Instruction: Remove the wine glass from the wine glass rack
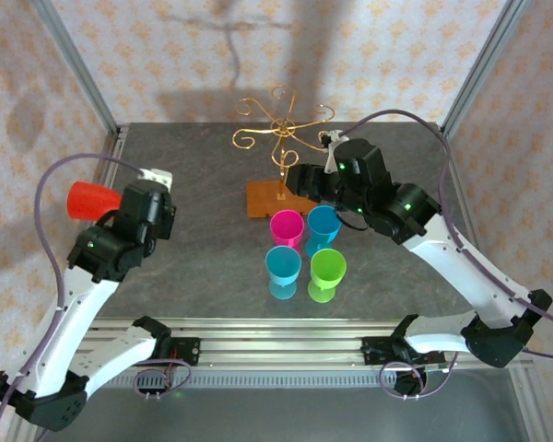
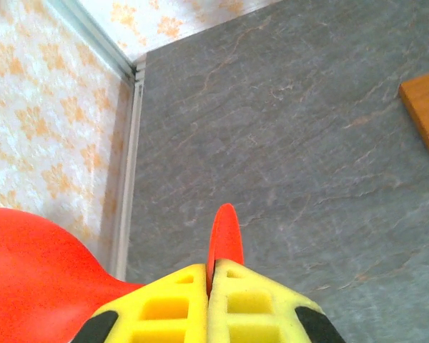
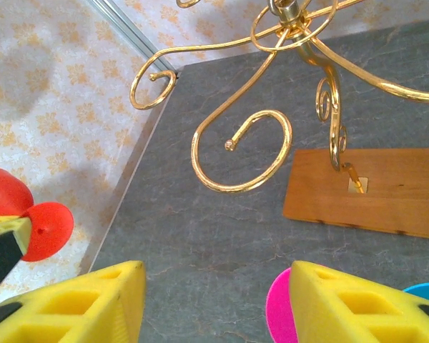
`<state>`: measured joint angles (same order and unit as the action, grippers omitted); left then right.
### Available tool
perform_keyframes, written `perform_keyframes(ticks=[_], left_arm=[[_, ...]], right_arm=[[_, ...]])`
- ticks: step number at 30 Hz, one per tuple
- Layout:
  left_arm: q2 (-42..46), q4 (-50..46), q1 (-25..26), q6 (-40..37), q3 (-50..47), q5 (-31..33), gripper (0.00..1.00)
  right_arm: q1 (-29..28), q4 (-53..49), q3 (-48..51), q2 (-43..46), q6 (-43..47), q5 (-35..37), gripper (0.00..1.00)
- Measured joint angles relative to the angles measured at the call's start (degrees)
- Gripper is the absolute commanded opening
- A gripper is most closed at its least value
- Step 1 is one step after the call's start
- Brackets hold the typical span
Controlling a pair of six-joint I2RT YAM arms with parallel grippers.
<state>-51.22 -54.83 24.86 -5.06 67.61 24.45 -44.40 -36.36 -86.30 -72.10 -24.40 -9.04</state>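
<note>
Left gripper (image 2: 210, 280): clamping the red glass (image 2: 36, 264), bowl sticking out to its left.
Right gripper (image 3: 213, 294): hanging apart, empty, with the rack (image 3: 400, 189) just ahead.

Grey table (image 1: 203, 276) with wine glass rack (image 1: 265, 198) and four wine glasses (image 1: 287, 227) (pink, two blue, green).

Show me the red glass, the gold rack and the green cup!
red glass (image 1: 88, 200): top view, on its bowl.
gold rack (image 3: 386, 200): right wrist view, on its wooden base.
green cup (image 1: 329, 265): top view, on its bowl.
</note>
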Motion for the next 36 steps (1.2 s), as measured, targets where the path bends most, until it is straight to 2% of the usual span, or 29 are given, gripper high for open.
perform_keyframes(ticks=[5, 13, 25, 36], left_arm=[[4.20, 4.48, 9.97, -6.69, -6.78, 9.66, 0.00], [10.10, 12.35, 23.15, -17.73, -18.16, 20.24, 0.00], [20.28, 17.20, 31.80, -31.58, -28.20, 28.61, 0.00], [29.00, 23.45, 38.64, -45.51, -40.30, 32.87, 0.00]], right_arm=[[0.00, 0.00, 0.04, 0.39, -0.35, 0.00, 0.54], [0.00, -0.04, 2.01, 2.23, -0.72, 0.17, 0.54], [0.00, 0.02, 7.50, 2.95, -1.90, -2.34, 0.55], [-0.02, -0.46, 5.77, 4.24, 1.84, -2.84, 0.55]])
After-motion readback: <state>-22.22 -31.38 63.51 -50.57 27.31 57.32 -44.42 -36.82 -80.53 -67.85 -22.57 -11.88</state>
